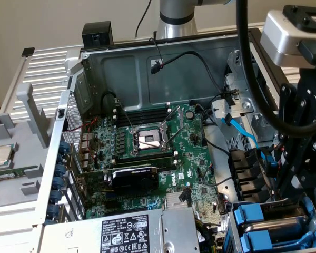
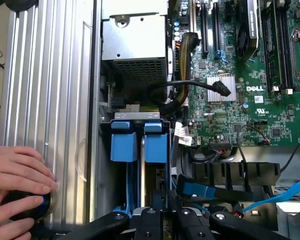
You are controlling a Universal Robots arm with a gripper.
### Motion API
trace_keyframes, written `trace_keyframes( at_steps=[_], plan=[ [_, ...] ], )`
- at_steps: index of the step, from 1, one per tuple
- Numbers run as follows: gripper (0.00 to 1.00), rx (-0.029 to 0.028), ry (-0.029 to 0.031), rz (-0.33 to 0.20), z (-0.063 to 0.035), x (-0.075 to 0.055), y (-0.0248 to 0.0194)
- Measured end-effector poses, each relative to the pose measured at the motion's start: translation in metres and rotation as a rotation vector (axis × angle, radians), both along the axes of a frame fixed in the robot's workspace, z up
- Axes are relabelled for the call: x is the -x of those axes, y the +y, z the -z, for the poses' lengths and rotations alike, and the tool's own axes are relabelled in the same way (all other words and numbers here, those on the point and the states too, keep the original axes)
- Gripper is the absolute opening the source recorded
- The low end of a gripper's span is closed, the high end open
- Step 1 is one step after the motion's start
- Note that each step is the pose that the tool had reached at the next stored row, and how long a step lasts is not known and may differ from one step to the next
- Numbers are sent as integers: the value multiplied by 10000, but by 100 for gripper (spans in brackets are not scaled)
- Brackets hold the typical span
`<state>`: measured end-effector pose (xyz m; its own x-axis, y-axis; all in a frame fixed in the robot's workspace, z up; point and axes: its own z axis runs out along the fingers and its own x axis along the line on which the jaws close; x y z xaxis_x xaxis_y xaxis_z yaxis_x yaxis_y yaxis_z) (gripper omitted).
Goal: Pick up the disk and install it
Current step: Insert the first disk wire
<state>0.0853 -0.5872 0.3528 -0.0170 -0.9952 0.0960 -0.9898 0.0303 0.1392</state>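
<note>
Two blue-framed disks (image 2: pixel 155 145) sit side by side near one tool (image 2: pixel 166 200), its grip impossible to tell.

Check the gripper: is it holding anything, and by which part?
Cannot tell. The gripper sits close over the two blue disk carriers; whether it grips either one is hidden.

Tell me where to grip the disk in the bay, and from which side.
Probably by the blue carrier frame, coming from above through the open side of the case: the disk sits sunk in the bay, whose metal walls close off its other sides.
</note>
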Motion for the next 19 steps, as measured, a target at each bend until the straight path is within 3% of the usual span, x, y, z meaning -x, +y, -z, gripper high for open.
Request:
trace_keyframes(
  at_steps=[11,19],
  plan=[
    [17,6,2,303,21,1,-3],
    [17,-16,-2,418,60,4,-40]
  ],
)
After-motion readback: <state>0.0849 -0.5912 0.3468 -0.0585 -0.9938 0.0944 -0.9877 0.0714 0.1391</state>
